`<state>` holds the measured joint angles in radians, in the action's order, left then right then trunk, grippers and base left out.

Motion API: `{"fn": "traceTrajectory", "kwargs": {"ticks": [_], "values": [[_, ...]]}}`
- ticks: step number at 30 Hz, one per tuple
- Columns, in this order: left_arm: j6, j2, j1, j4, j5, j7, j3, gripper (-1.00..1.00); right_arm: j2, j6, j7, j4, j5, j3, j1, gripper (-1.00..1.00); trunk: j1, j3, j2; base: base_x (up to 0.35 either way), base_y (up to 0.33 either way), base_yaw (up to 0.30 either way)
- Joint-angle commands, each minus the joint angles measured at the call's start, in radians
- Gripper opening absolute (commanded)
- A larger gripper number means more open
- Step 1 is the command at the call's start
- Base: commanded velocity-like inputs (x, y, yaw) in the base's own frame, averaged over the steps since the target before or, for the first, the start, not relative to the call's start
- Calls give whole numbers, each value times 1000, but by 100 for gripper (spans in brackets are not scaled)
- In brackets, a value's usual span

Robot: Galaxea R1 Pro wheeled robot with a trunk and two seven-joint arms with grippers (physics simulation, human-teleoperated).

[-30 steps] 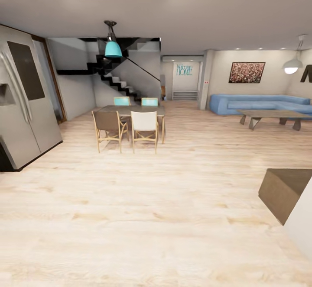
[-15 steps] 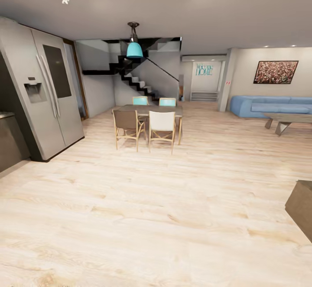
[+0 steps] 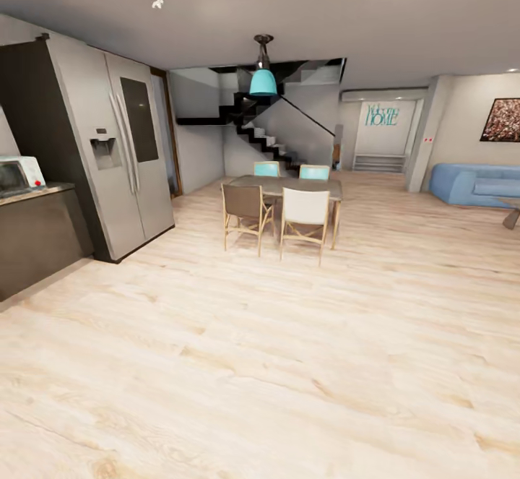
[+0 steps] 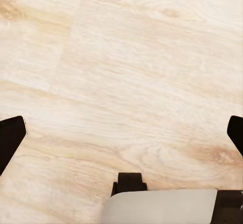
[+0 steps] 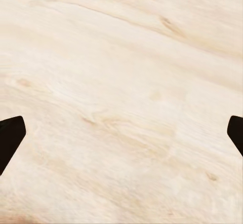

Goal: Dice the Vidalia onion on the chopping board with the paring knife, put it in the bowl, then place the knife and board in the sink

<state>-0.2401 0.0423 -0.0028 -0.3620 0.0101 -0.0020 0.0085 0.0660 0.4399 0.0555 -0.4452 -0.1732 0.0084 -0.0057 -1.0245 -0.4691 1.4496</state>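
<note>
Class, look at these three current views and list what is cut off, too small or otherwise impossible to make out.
- Microwave, head view: cut off by the picture's left edge.
- Blue sofa and wall painting, head view: cut off by the right edge.
- Wall lettering, head view: upper word too small to read.
- Left hand and right hand, wrist views: only dark fingertips at the edges show, plus a pale grey part at the bottom in the left view.

four chairs (image 3: 247,213), one dining table (image 3: 289,186); one fridge (image 3: 119,154), one microwave (image 3: 18,174); one pendant lamp (image 3: 263,82), one sofa (image 3: 473,184)

A fridge (image 3: 119,154) stands left beside a counter (image 3: 36,244), dining table (image 3: 285,186) ahead, sofa (image 3: 473,184) far right.
</note>
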Motion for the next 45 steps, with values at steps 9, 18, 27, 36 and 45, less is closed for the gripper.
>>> {"fn": "traceTrajectory", "kwargs": {"ticks": [9,18,27,36,45], "values": [[-2,0,0,0,1,2,1,100,0,1,6,0,-8,1,0,100,-1,-1,0,299,11,275],[-2,-1,0,0,1,3,1,100,0,2,6,0,-8,1,0,100,-1,-1,0,299,0,275],[-2,-1,0,0,1,5,0,100,0,2,5,0,-8,1,0,100,-1,-1,0,299,0,275],[-2,-1,0,0,1,5,0,100,0,2,6,0,-8,1,0,100,-1,-1,0,299,0,275],[-2,-2,0,0,1,5,1,100,0,2,6,0,-8,1,0,100,-1,-1,0,299,0,275]]}}
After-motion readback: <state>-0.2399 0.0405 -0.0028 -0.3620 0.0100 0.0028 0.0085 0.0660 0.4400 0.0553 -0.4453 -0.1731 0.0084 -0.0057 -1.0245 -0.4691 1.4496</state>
